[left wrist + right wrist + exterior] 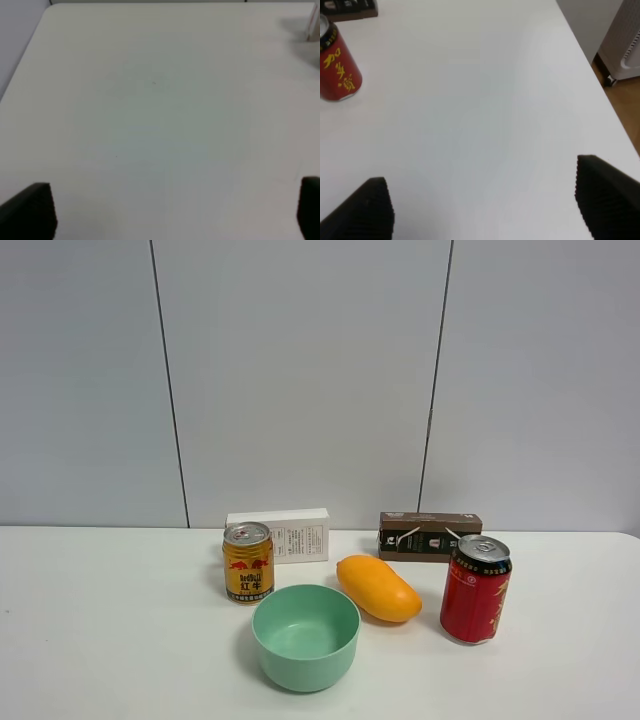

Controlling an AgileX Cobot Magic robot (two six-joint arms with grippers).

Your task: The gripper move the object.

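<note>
The orange-yellow mango (378, 587) lies on the white table (110, 630) between the green bowl (305, 636) and the red can (475, 589). Neither arm shows in the high view. In the left wrist view my left gripper (172, 210) is open and empty over bare table, with only its black fingertips (30, 210) showing. In the right wrist view my right gripper (485, 210) is open and empty over bare table, apart from the red can (337, 62). The mango is out of both wrist views.
A small gold can (248, 561) stands left of the mango. A white box (280, 535) and a dark box (430, 535) lie behind, by the grey wall. The table's right edge (592, 80) shows, with floor and a white appliance (625, 40) beyond it.
</note>
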